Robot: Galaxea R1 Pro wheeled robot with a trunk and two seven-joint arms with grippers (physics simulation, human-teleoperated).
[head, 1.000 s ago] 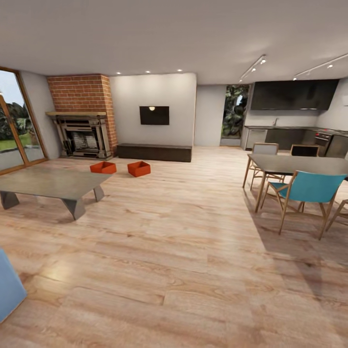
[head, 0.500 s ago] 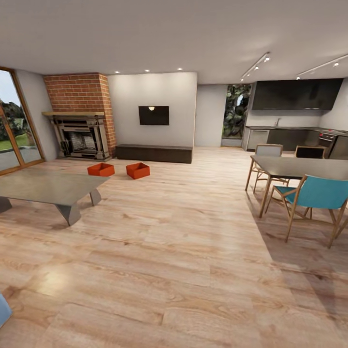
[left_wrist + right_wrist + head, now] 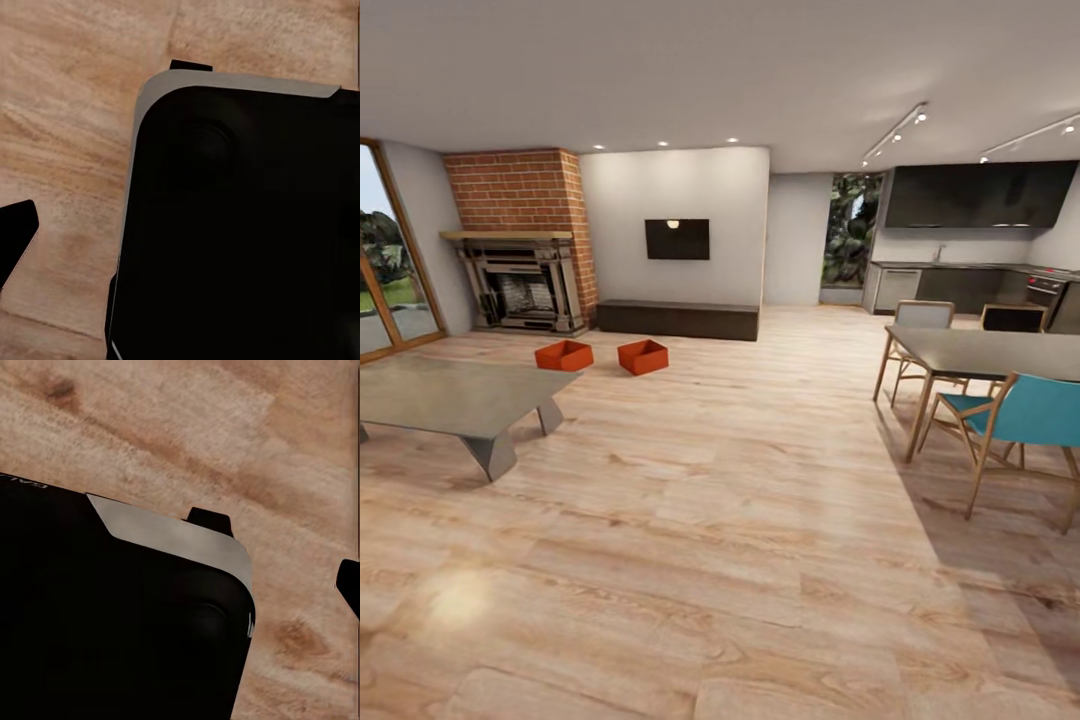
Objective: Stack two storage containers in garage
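Containers, two orange-red open-top bins, sit on the light wood-plank floor [image 3: 740,500] in the left middle of the head view, in front of the brick fireplace [image 3: 520,240] and the low dark bench [image 3: 678,319] under the black wall TV [image 3: 677,239]. The left container [image 3: 564,355] lies with its long side running roughly left to right across the frame; the right container [image 3: 643,356] is turned at an angle, one corner pointing toward the camera. They stand near each other but apart, just beyond the far edge of the grey low table [image 3: 450,395] at the left. A dining table [image 3: 1000,352] with a blue chair [image 3: 1025,412] fills the right middle of the frame, and a dark kitchen lies behind it in the upper right.

In the left wrist view a dark finger tip [image 3: 15,236] shows at the left edge over the planks, beside a black, grey-rimmed body of the robot [image 3: 240,225]. In the right wrist view a dark tip [image 3: 349,585] shows at the right edge beside the same kind of black body [image 3: 112,622]. Whether either pair of fingers is spread or pressed together I cannot tell. Faint pale marks on the body's edge, possibly lettering, are too blurred to read
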